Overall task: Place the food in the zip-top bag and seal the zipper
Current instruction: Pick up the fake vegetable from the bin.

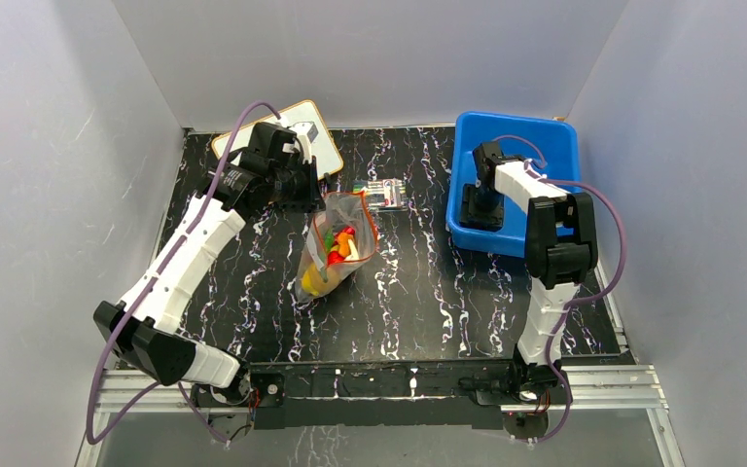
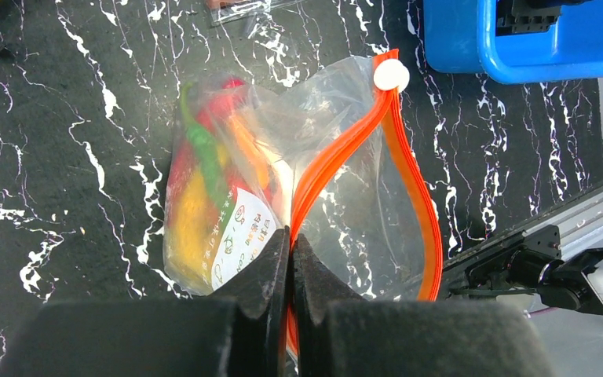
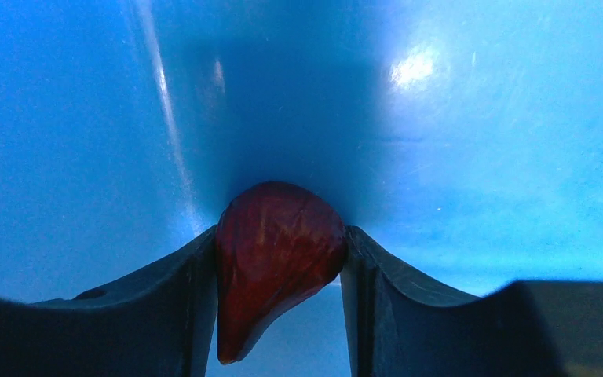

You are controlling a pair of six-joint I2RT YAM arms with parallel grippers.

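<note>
Dark red piece of food clamped in right gripper point(image 3: 279, 239) inside far-right blue tub point(image 1: 515, 136); advise lifting straight, then carrying left to mid-table zip-top bag point(image 1: 336, 243), whose open zipper point(image 2: 338, 157) the left gripper point(image 2: 290, 236) pinches tight.

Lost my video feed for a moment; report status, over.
Left gripper shut on the zipper, mouth gaping. Right gripper shut on a dark red piece of food inside the blue tub. Zip-top bag holds other food, unsealed. Marker pack beside bag.
</note>
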